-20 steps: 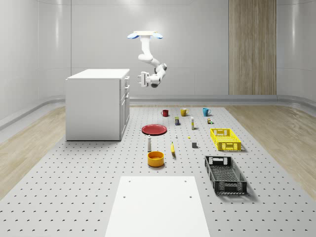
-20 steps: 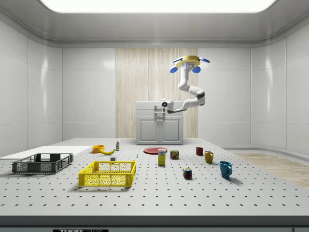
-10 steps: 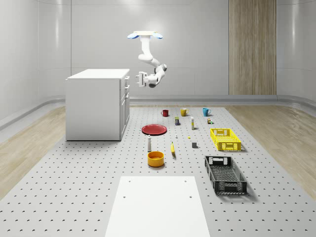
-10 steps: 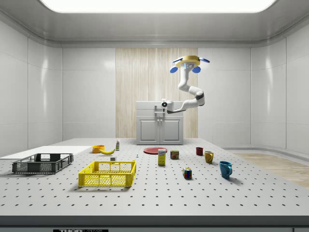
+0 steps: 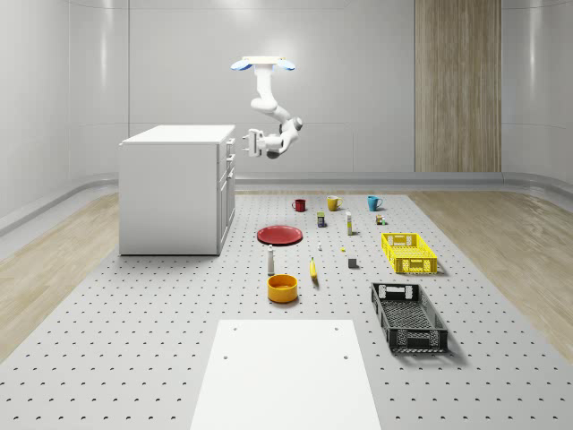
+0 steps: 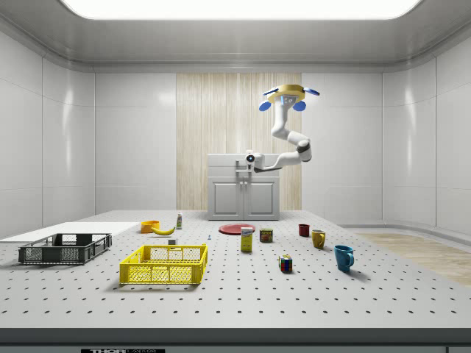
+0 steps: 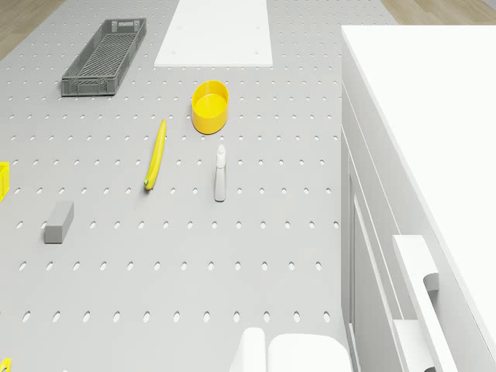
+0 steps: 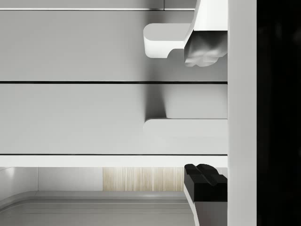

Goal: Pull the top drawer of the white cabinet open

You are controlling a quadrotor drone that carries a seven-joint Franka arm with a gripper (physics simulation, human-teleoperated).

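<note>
The white cabinet (image 5: 175, 188) stands on the whole-scene view's left, and its front faces the side view (image 6: 244, 187). My drone (image 5: 262, 63) hovers high beside that front, out over the perforated table. The arm bends down and points my gripper (image 5: 243, 141) at the top of the front, close to it. In the wrist view the top drawer (image 8: 75, 117) lies right ahead. Its white bar handle (image 8: 186, 128) sits between my gripper's (image 8: 204, 113) open fingers, a light one (image 8: 203, 47) and a black one (image 8: 203, 176). The handle (image 7: 428, 298) also shows in the drone view.
On the table in front of the cabinet lie a red plate (image 5: 279, 235), a small bottle (image 7: 220, 174), a banana (image 7: 157, 153) and a yellow bowl (image 7: 210, 107). Farther out are mugs (image 5: 333, 203), a yellow crate (image 5: 409, 252), a black crate (image 5: 408, 316) and a white board (image 5: 286, 372).
The arm has carried my gripper toward the cabinet front, to the whole-scene view's left. The drone has barely shifted. The fingers stay open.
</note>
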